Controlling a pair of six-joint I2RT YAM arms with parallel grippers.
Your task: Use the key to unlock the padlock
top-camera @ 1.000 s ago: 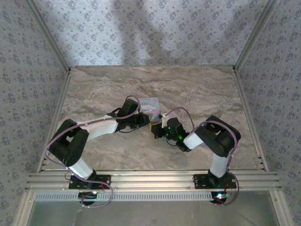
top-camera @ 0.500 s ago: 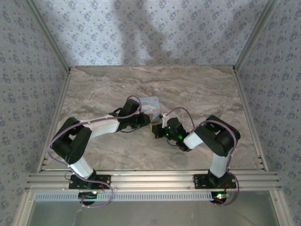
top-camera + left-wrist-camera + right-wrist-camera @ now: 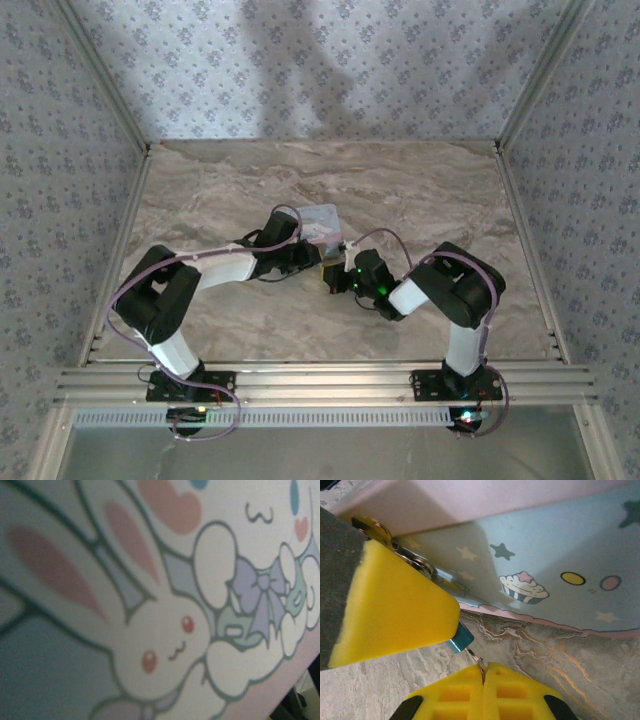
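The right hand (image 3: 483, 682) was clenched, its yellow fingertips (image 3: 520, 697) pressed together on the key (image 3: 481, 669), a thin metal sliver with a small loop poking out of the seam. The key pointed up toward the padlock (image 3: 460, 639), a small teal block just beyond the fingertips. The two looked joined by the thin shaft, though blur made the contact hard to confirm. The padlock sat low, just above the bench (image 3: 555, 655), at the near side of the tin (image 3: 555, 545). It was half tucked under a big yellow pad (image 3: 395, 610) with dark backing, on the left of the right wrist view. The brass rings (image 3: 420, 566) of a clasp ran along the tin's edge behind that pad. The tin's side showed stars, a cupcake and dots on pale blue.

In the top view the tin (image 3: 322, 220) lay near the middle of the bench (image 3: 420, 190), slightly left of centre, with both arms reaching in to it. The left hand (image 3: 305, 252) was at the tin's near-left side. The right hand (image 3: 337, 277) was at its near side from the right, and the two hands were almost touching.

In the left wrist view the tin (image 3: 160, 600) lid was close up and blurred, showing a bunny print with pink ears and a purple bow. I could not tell whether the left hand was released or grasping.
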